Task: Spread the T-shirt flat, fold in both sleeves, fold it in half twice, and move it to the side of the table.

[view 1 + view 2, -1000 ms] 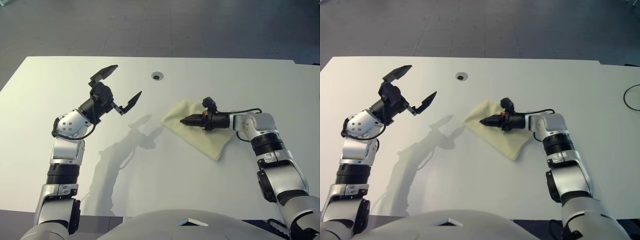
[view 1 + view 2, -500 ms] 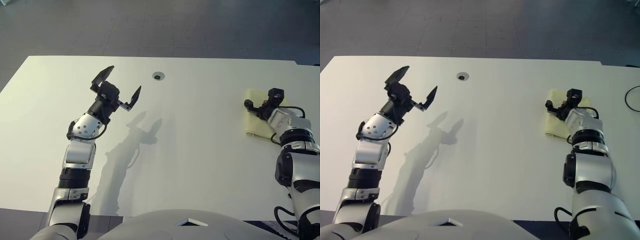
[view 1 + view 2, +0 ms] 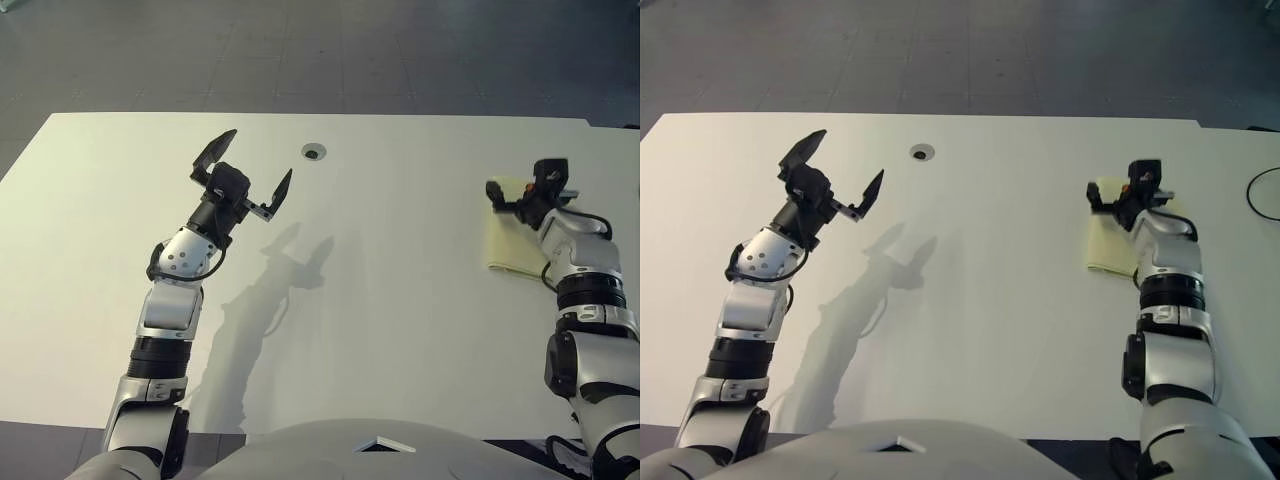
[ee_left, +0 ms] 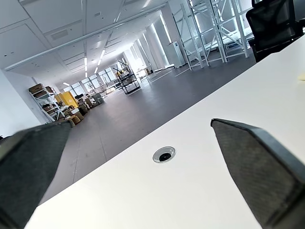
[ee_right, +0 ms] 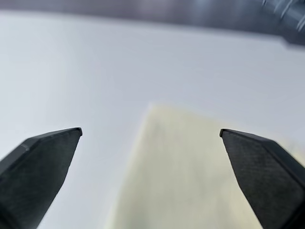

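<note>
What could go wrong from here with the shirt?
1. The right gripper is open close over the folded shirt; pulling away, a finger might catch the top layer and undo the fold.
2. The right arm's cable hangs by the shirt's edge and could drag it.

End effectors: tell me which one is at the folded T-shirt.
The right end effector, open over the yellow T-shirt by the right edge of the table. The left end effector, also open, hangs over bare table near the round hole.
</note>
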Controlling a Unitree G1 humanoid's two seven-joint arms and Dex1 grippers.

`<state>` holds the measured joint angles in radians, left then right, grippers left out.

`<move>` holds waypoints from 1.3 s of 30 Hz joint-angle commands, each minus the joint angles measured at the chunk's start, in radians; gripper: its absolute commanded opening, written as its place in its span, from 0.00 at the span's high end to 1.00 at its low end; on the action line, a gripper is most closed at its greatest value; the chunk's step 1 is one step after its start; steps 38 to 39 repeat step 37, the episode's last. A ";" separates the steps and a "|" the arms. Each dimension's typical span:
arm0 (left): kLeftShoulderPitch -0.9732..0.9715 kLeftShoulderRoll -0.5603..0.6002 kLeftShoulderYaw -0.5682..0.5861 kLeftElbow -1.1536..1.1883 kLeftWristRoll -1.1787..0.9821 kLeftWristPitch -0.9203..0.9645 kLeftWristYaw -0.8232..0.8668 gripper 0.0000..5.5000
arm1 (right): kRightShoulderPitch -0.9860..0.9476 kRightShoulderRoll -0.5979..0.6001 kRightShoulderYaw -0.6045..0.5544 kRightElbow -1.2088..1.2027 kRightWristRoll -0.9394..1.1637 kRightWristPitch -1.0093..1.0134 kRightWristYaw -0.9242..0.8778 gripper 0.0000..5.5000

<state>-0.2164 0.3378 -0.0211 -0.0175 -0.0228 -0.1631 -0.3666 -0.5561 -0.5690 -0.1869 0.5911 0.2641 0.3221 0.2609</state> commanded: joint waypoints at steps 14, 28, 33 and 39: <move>0.200 -0.130 0.016 -0.208 0.071 0.121 0.238 0.02 | 0.587 0.372 0.342 -0.918 -0.213 -0.152 -0.211 0.02; 0.392 -0.153 0.001 -0.404 0.091 0.152 0.258 0.19 | 0.705 0.410 0.318 -0.974 -0.256 -0.122 -0.201 0.02; 0.416 -0.150 -0.027 -0.454 0.085 0.160 0.229 0.34 | 0.754 0.407 0.311 -1.058 -0.261 -0.095 -0.193 0.16; 0.413 -0.135 -0.007 -0.476 0.073 0.172 0.209 0.47 | 0.789 0.409 0.301 -1.116 -0.265 -0.059 -0.197 0.28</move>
